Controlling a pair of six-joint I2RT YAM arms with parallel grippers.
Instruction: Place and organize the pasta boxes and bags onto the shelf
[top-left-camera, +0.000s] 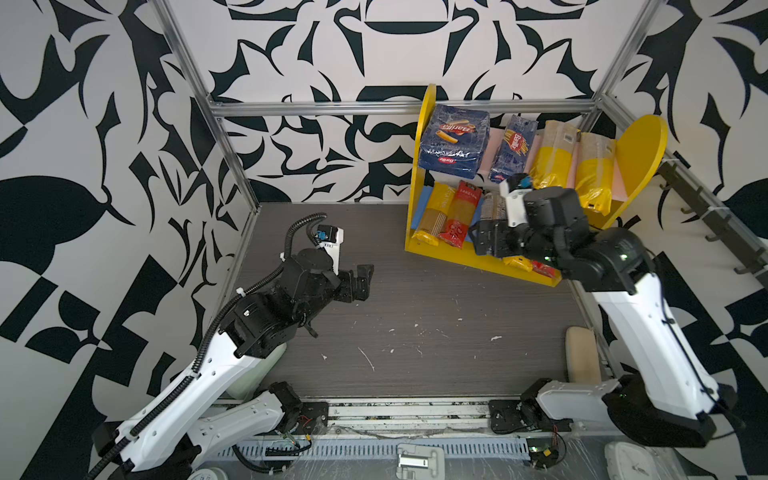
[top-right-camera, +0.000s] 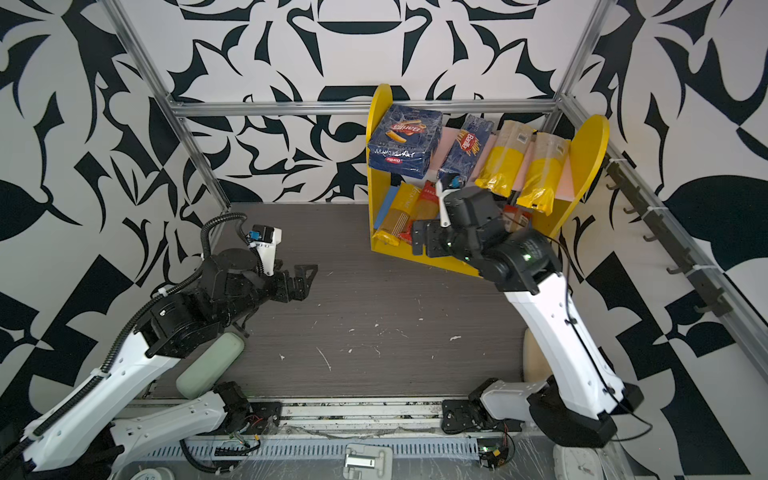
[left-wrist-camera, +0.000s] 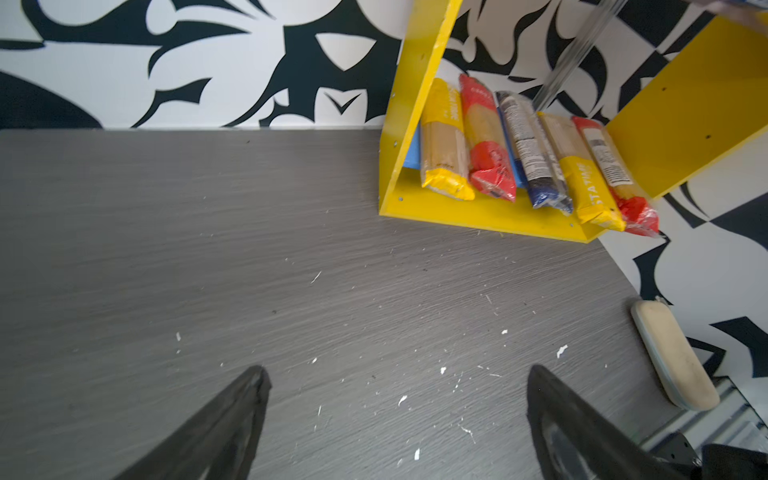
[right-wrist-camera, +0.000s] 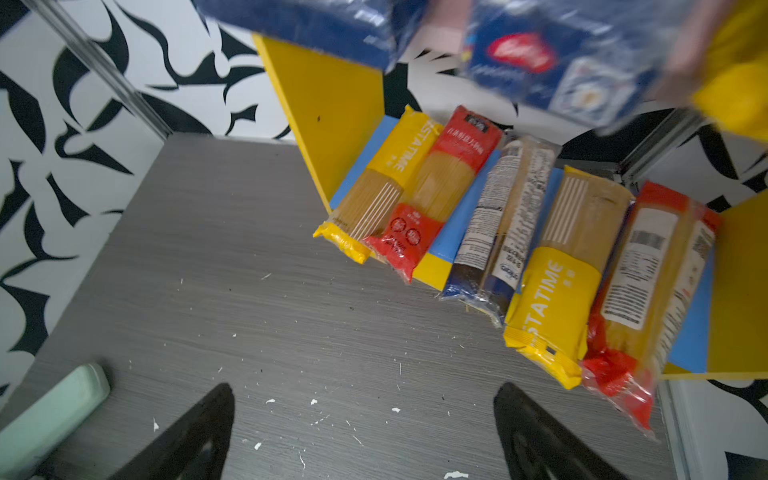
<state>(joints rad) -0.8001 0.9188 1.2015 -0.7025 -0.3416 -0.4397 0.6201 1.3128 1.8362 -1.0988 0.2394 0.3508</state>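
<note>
**A:** Where is the pasta?

**B:** All on the shelf (top-left-camera: 424, 124), which stands skewed at the far right of the table (top-left-camera: 415, 324). In both top views the pink board (top-left-camera: 489, 147) carries the wide box (top-left-camera: 453, 141) at its left end. The narrow box (top-left-camera: 513, 145) lies beside it, then two yellow bags (top-left-camera: 552, 160), their near ends hanging over the front edge.

**A:** And lower down?

**B:** The right wrist view shows five bags side by side on the blue board (right-wrist-camera: 449, 232). They run yellow-ended bag (right-wrist-camera: 374, 187), red bag (right-wrist-camera: 440, 187), dark bag (right-wrist-camera: 498, 224), second yellow-ended bag (right-wrist-camera: 561, 270), second red bag (right-wrist-camera: 648, 291). A strip of blue shows between the first red bag and the dark one. All five near ends jut past the shelf's front.

**A:** The grippers?

**B:** The right gripper (top-left-camera: 478, 241) hovers just in front of the lower row. Its jaws stand wide apart, with only table between them and no bag touched. The left gripper (top-left-camera: 363, 282) hangs over the table's left side, well apart from the shelf, jaws likewise spread and empty.
</note>
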